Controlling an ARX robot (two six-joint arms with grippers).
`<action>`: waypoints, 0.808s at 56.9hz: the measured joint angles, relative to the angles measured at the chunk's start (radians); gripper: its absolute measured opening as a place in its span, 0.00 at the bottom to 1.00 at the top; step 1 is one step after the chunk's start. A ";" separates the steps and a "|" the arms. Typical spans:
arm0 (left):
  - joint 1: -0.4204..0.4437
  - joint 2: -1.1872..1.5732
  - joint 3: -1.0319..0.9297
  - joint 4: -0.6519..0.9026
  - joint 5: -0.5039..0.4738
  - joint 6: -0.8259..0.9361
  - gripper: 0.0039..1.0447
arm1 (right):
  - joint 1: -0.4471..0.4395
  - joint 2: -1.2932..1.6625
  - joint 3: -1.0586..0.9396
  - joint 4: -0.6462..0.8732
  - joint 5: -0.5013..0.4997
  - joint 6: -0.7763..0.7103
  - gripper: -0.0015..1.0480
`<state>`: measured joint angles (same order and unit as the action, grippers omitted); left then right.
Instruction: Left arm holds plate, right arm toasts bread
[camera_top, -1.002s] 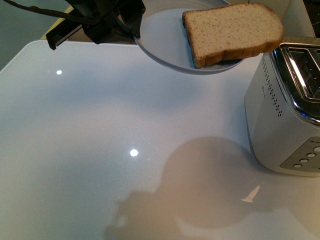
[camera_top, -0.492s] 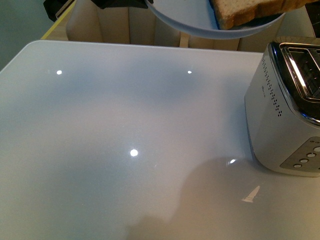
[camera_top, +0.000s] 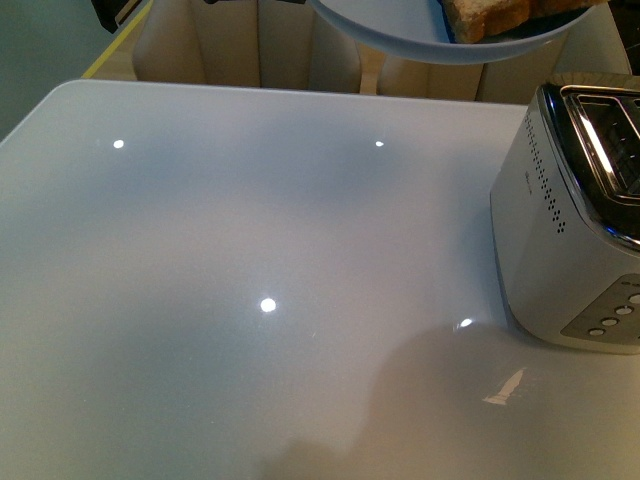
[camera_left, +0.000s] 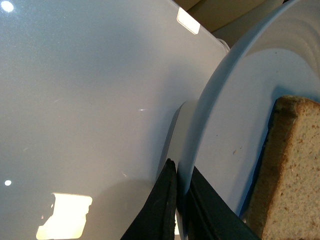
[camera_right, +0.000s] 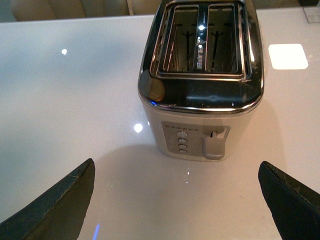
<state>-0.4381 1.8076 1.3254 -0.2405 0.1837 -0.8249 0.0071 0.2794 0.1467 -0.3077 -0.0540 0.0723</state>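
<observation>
The pale grey-blue plate is held high above the table's far edge, cut off by the top of the front view. The bread lies on it, only its lower crust showing. In the left wrist view my left gripper is shut on the plate's rim, one finger under and one over, with the bread lying close by on the plate. My right gripper is open and empty, its fingertips wide apart in front of the toaster. The right gripper is not in the front view.
The silver two-slot toaster stands at the table's right side, slots empty, lever and buttons facing the near edge. The glossy white table spreads left of it. Beige chair backs stand behind the far edge.
The plate with the bread has risen and shifted right, from already high over the table's far edge to mostly out of the top of the front view. The left gripper has left that view.
</observation>
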 joint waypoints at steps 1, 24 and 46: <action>0.000 0.000 0.000 0.000 0.000 0.000 0.03 | 0.000 0.008 0.000 0.009 0.002 0.001 0.91; 0.001 0.000 0.000 0.000 -0.003 -0.002 0.03 | 0.119 0.552 0.167 0.609 0.061 0.245 0.91; 0.001 0.000 0.000 0.000 -0.002 -0.003 0.03 | 0.135 1.064 0.340 0.991 -0.023 0.539 0.91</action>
<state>-0.4374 1.8072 1.3254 -0.2405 0.1818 -0.8276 0.1421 1.3437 0.4870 0.6834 -0.0769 0.6113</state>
